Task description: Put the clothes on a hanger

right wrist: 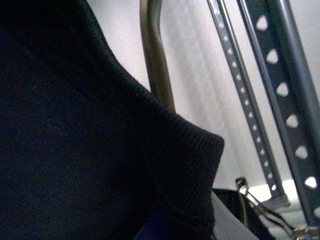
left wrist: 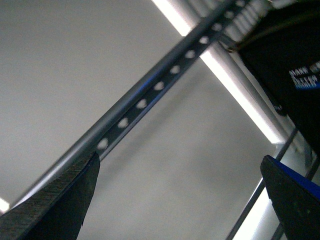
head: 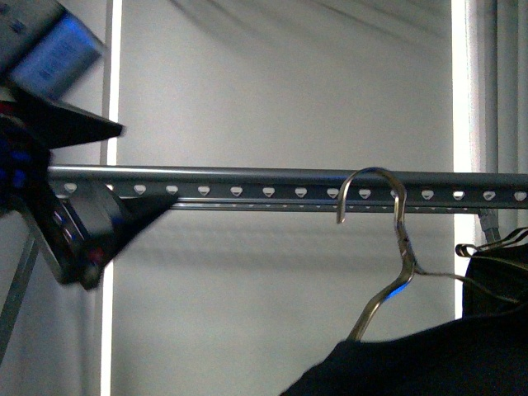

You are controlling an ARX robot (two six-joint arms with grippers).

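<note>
black t-shirt (right wrist: pixel 75 125) fills most of the right wrist view, ribbed collar edge up against the metal neck of the hanger (right wrist: pixel 156 60). right gripper itself does not show behind the cloth, so i cannot tell its grip. judging by how close the camera sits, that arm is probably carrying the load.

front view: t-shirt hangs low at the right, draped on the hanger. the hook (head: pixel 371 191) rises to the rail (head: pixel 272 177). key relation: the rail's long axis runs straight across the front view, and the hook crosses it with its arc topping out at rail height and its tip hanging below. the hook mouth faces the robot's left. cannot tell whether the hook is already over the rail or only in front of it. next move likely needs the hook seated over the rail, then lowered.

left gripper (head: pixel 144 165) is blurred at the left end of the rail, jaws spread wide and holding nothing, the rail passing between or just behind them. it is well apart from the hook, so the right arm is nearer.

other garment (head: pixel 495 280) on its own metal hanger (head: pixel 488 242) sits just beside, at the far right. risk of snagging it.
</note>
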